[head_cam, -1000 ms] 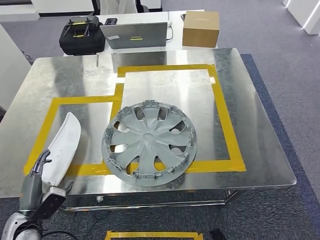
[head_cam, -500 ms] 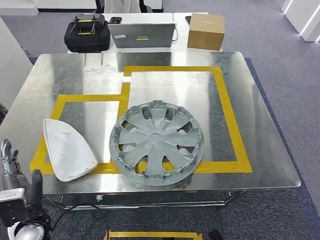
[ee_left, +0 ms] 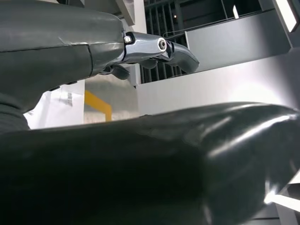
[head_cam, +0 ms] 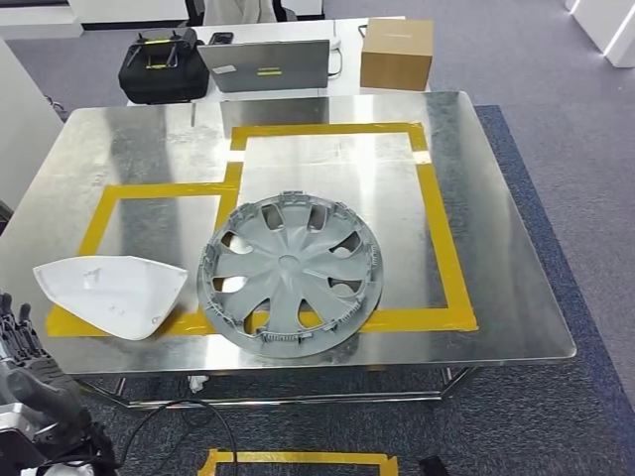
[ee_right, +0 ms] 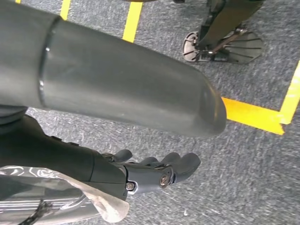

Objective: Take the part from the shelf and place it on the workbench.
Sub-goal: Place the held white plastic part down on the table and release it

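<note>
On the bench: the white part (head_cam: 112,294) lies flat at about 8 o'clock on the shiny metal bench (head_cam: 509,268), sitting over the yellow tape outline (head_cam: 446,248) at its near left corner.
Part look: white, smooth, kinda like a rounded triangle with one pointy end aimed at the wheel cover; a few faint scuffs on top. Nothing is touching it.
Wheel cover: big grey hubcap (head_cam: 291,274) dead center-ish, just beside the part's tip at its 3 o'clock, lying flat and overlapping the near strip of tape.
Containers: a cardboard box (head_cam: 396,54) at 1 o'clock on the white table behind, flaps shut so can't see what's in it; a black case (head_cam: 163,67) at 11 o'clock, also shut. A laptop (head_cam: 266,65) sits between them.
Left hand: left hand (head_cam: 30,382) is down at 7 o'clock, below the bench edge, well apart from the part. Fingers look loosely spread and it's got nothing in it, going by the wrist view too.
Right hand: right hand (ee_right: 148,171) hangs over grey carpet with yellow floor tape (ee_right: 253,115); fingers gently curled but apart, holding nothing.
</note>
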Motion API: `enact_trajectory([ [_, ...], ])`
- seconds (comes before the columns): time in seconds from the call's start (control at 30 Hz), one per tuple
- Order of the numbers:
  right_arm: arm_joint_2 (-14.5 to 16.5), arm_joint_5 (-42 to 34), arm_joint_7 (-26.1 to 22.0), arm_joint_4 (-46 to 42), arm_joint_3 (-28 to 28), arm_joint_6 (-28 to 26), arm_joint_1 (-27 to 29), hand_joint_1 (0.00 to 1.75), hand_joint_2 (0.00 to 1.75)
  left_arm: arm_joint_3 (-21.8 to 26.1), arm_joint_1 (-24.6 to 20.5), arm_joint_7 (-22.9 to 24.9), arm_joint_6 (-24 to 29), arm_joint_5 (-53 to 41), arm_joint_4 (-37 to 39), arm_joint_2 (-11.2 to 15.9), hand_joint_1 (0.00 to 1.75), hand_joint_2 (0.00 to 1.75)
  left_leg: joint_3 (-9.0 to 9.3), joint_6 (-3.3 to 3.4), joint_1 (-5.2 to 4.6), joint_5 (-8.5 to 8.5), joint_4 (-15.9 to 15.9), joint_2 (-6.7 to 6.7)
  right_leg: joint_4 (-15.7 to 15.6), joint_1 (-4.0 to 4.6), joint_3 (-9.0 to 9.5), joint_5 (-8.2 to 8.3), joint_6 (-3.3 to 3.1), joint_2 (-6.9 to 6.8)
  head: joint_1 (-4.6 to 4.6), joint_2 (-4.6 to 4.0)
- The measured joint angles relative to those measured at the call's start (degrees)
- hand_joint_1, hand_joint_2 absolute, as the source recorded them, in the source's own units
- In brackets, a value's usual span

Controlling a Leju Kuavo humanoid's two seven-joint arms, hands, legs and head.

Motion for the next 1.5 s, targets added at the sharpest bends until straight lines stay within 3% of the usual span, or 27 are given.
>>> enact_trajectory([
  [0.1,0.1,0.0,0.0,0.0,-0.1,0.0,0.0,0.00,0.00,-0.1,0.0,0.0,0.0,0.0,-0.6,0.0,0.00,0.00,7.29,1.47,-0.60,4.06,-12.1,0.08,0.0,0.42,-0.88,1.06,0.26,0.05,0.04,0.00],
  [0.17,0.3,0.0,0.0,0.0,-0.1,0.0,0.0,0.00,0.00,-0.3,-0.1,0.0,0.0,0.0,-0.9,-0.1,0.00,0.00,9.04,1.86,-1.03,4.94,-15.8,0.20,0.0,0.44,-1.18,1.76,0.86,-0.07,0.08,0.01],
  [0.27,0.3,0.0,0.0,0.0,-0.2,0.0,0.0,0.00,0.00,-0.4,0.1,-0.1,0.0,0.0,-1.0,-0.2,0.00,0.00,8.47,2.24,-1.05,6.55,-16.3,0.35,-0.1,0.12,-1.51,2.18,1.88,-0.15,0.08,0.00],
  [0.3,0.3,0.0,0.0,0.0,-0.2,0.0,0.0,0.00,0.00,-0.4,0.1,-0.1,0.0,0.0,-1.1,-0.2,0.00,0.00,8.12,2.51,-0.91,7.24,-16.6,0.44,0.9,0.08,-2.04,0.86,2.18,-0.09,0.14,0.01],
  [0.33,0.3,0.0,0.0,0.0,-0.3,0.0,0.0,0.00,0.00,-0.5,0.1,-0.1,0.0,0.0,-1.1,-0.3,0.00,0.00,7.61,2.74,-0.74,7.91,-16.8,0.55,3.0,0.04,-2.84,-1.45,2.42,-0.02,0.22,0.01],
  [0.4,0.3,0.0,0.0,0.0,-0.3,0.0,0.0,0.00,0.00,-0.5,0.1,-0.1,0.0,0.1,-1.2,-0.5,0.00,0.00,6.09,2.98,-0.73,9.05,-16.8,0.65,9.8,-0.04,-4.83,-7.11,2.83,0.04,0.33,0.00],
  [0.43,0.3,0.0,0.0,0.0,-0.4,0.0,0.0,0.00,0.00,-0.5,0.1,-0.1,0.0,0.2,-1.2,-0.5,0.00,0.00,5.23,2.97,-0.74,9.62,-16.8,0.67,13.1,-0.07,-5.38,-8.75,2.96,0.03,0.33,-0.01],
  [0.47,0.3,0.0,0.0,0.0,-0.4,0.0,0.0,0.00,0.00,-0.5,0.2,-0.1,0.1,0.2,-1.2,-0.6,0.00,0.00,4.38,2.89,-0.72,10.21,-16.7,0.69,14.9,-0.08,-5.17,-9.08,3.07,0.03,0.32,-0.01],
  [0.5,0.3,0.0,0.1,0.0,-0.5,0.0,0.0,0.00,0.00,-0.6,0.3,-0.2,0.1,0.3,-1.2,-0.6,0.00,0.00,3.60,2.78,-0.69,10.73,-16.7,0.70,14.8,-0.09,-4.00,-8.27,3.14,0.03,0.33,0.00],
  [0.57,0.3,0.0,0.4,0.0,-0.5,-0.1,0.0,0.00,0.00,-0.7,0.4,-0.4,0.5,0.5,-1.2,-0.6,0.00,0.00,2.47,2.38,-0.58,11.52,-16.5,0.71,8.6,-0.14,1.19,-5.31,3.22,0.01,0.33,0.00],
  [0.63,0.3,0.1,0.9,0.0,-0.5,-0.3,-0.1,0.00,0.00,-1.1,0.5,-0.7,1.0,0.6,-1.5,-0.6,0.00,0.00,1.57,1.81,-0.71,12.17,-16.1,0.74,0.6,-0.12,6.67,-4.37,3.12,0.08,0.40,0.01],
  [0.67,0.3,0.2,1.2,0.0,-0.5,-0.3,-0.2,0.00,0.00,-1.3,0.5,-0.8,1.2,0.6,-1.7,-0.5,0.00,0.00,1.24,1.53,-0.81,12.56,-15.9,0.76,-1.8,-0.10,8.11,-4.56,3.00,0.16,0.42,0.02],
  [0.73,0.4,0.2,1.8,0.0,-0.6,-0.4,-0.1,0.00,0.00,-1.9,0.5,-1.0,1.5,0.7,-1.9,-0.5,0.00,0.00,0.72,1.05,-0.94,13.43,-15.9,0.76,-3.1,-0.08,8.44,-4.73,2.58,0.28,0.43,0.01],
  [0.8,0.5,0.0,2.2,0.0,-0.8,-0.5,0.0,0.00,0.00,-2.3,0.6,-1.1,1.7,0.6,-2.0,-0.3,0.00,0.00,-0.01,0.48,-0.85,12.39,-14.9,0.64,-3.3,-0.25,7.98,-4.14,1.96,0.15,0.39,0.01],
  [0.83,0.5,-0.1,2.2,0.0,-0.9,-0.5,0.0,0.00,0.00,-2.4,0.6,-1.2,1.8,0.6,-2.0,-0.3,0.00,0.00,-0.76,0.15,-0.77,10.63,-12.9,0.57,-3.4,-0.33,7.75,-3.80,1.54,0.07,0.29,0.01],
  [0.93,0.5,-0.4,2.5,0.0,-1.2,-0.4,-0.2,0.00,0.00,-2.9,0.6,-1.3,2.0,0.5,-2.0,0.1,0.00,0.00,-3.94,-0.45,-0.58,4.07,-1.9,0.53,-3.2,-0.09,7.06,-3.35,0.70,-0.06,0.11,0.01],
  [0.97,0.5,-0.5,2.6,0.0,-1.3,-0.4,-0.2,0.00,0.00,-3.1,0.6,-1.3,2.1,0.6,-2.0,0.2,0.00,0.00,-4.34,-0.39,-0.59,3.35,0.5,0.52,-2.9,0.07,6.76,-3.30,0.62,-0.07,0.13,0.02],
  [1.0,0.5,-0.5,2.7,0.0,-1.4,-0.4,-0.2,0.00,0.00,-3.3,0.5,-1.4,2.3,0.7,-2.0,0.3,0.00,0.00,-3.90,-0.18,-0.63,3.71,0.9,0.52,-2.6,0.26,6.47,-3.28,0.57,-0.04,0.12,0.02],
  [1.03,0.5,-0.5,2.9,0.0,-1.4,-0.4,-0.3,0.00,0.00,-3.4,0.5,-1.5,2.4,0.9,-2.0,0.4,0.00,0.00,-2.50,0.25,-0.72,5.03,-0.8,0.49,-2.3,0.49,6.21,-3.28,0.53,0.02,0.13,0.01],
  [1.1,0.7,-0.4,3.0,0.0,-1.5,-0.4,-0.4,0.00,0.00,-3.6,0.1,-1.6,2.6,1.1,-2.0,0.7,0.00,0.00,1.68,1.82,-1.11,8.20,-8.0,0.21,-1.9,0.97,5.88,-3.32,0.46,0.14,0.22,0.00],
  [1.17,0.9,-0.3,3.2,0.0,-1.5,-0.5,-0.7,0.00,0.00,-3.7,-0.3,-1.8,2.9,1.1,-2.0,1.0,0.00,0.00,4.25,2.97,-1.55,9.52,-13.0,-0.02,-1.6,1.03,5.53,-3.16,0.65,0.20,0.32,0.01],
  [1.27,1.0,-0.1,3.4,0.0,-1.6,-0.6,-0.9,0.00,0.00,-3.7,-0.8,-2.0,3.5,1.0,-2.0,1.4,0.00,0.00,4.65,3.30,-1.73,10.30,-15.0,0.02,-1.6,0.62,5.00,-2.79,1.53,0.18,0.25,0.00],
  [1.33,1.0,0.0,3.5,0.0,-1.6,-0.7,-1.0,0.00,0.00,-3.7,-1.3,-2.2,3.8,0.9,-2.0,1.5,0.00,0.00,4.70,3.59,-1.34,10.99,-16.7,0.08,0.0,0.62,3.80,-4.94,2.07,0.21,0.32,0.01],
  [1.43,1.0,0.1,3.8,0.0,-1.6,-0.8,-1.1,0.00,0.00,-3.7,-1.6,-2.3,4.0,0.8,-1.9,1.6,0.00,0.00,3.23,3.56,-1.04,11.99,-17.3,0.28,9.6,0.18,0.27,-11.34,3.03,0.19,0.63,0.02],
  [1.47,1.0,0.1,3.9,0.0,-1.7,-0.9,-1.1,0.00,0.00,-3.7,-1.6,-2.3,4.1,0.8,-1.8,1.6,0.00,0.00,2.55,3.39,-0.97,12.35,-17.1,0.40,12.4,-0.01,-0.32,-12.15,3.35,0.17,0.65,0.02],
  [1.5,1.0,0.1,3.9,0.0,-1.8,-0.9,-1.1,0.00,0.00,-3.7,-1.6,-2.3,4.1,0.8,-1.8,1.6,0.00,0.00,1.87,3.20,-0.85,12.70,-16.9,0.49,13.6,-0.18,-0.17,-11.75,3.64,0.16,0.67,0.02],
])
